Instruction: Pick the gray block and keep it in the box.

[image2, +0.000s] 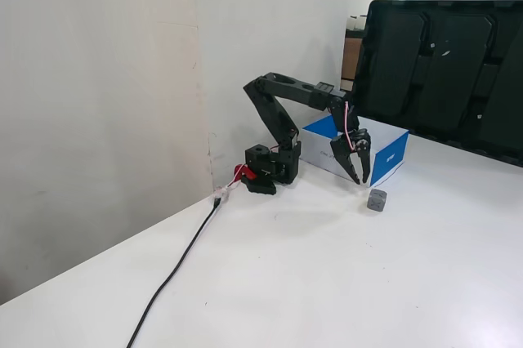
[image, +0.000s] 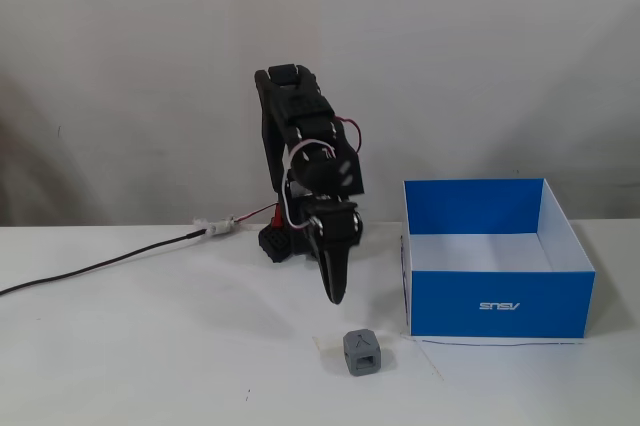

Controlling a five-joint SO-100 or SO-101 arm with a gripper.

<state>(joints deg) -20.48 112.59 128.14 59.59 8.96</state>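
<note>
The gray block (image: 362, 352) is a small cube with a dark recessed square on its front face. It sits on the white table near the front, left of the box in this fixed view. It also shows in the other fixed view (image2: 377, 199). The box (image: 497, 304) is blue with a white inside and an open top, and stands right of the arm; it also appears behind the gripper (image2: 389, 153). My gripper (image: 335, 296) points down, a little above and behind the block, touching nothing. Its fingers (image2: 360, 178) stand slightly apart and empty.
A black cable (image: 100, 264) runs left from the arm base (image: 278, 241) across the table, with a pale tape strip (image: 215, 226) on it. A dark molded panel stands behind the box. The wall is close behind the arm.
</note>
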